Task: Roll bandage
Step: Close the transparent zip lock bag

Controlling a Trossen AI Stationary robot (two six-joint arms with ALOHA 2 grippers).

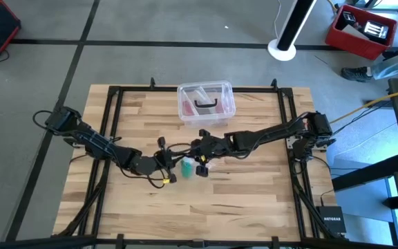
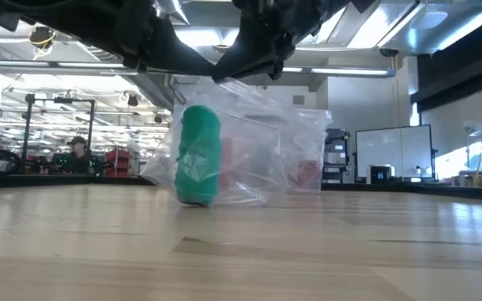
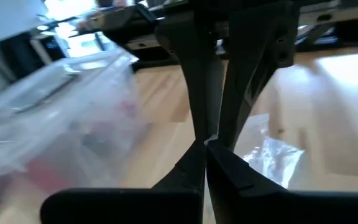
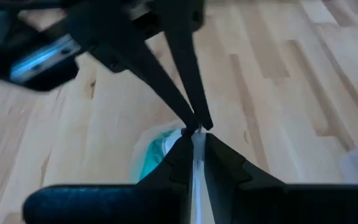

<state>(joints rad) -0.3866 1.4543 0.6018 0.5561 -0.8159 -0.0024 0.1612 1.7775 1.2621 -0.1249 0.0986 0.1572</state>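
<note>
Both grippers meet tip to tip at table centre. Left gripper [image 1: 173,168] fully closed; I see its fingers [image 3: 194,165] pressed together, pinching clear plastic film. Right gripper [image 4: 191,134] nearly closed, nipping thin edge of clear plastic wrap. Bandage [image 2: 198,155], teal-green compact roll, hangs in the air just below both tips, inside that crinkled wrap. Clear plastic box [image 1: 206,104] with pinkish contents sits behind, toward far edge, apart from roll.
</note>
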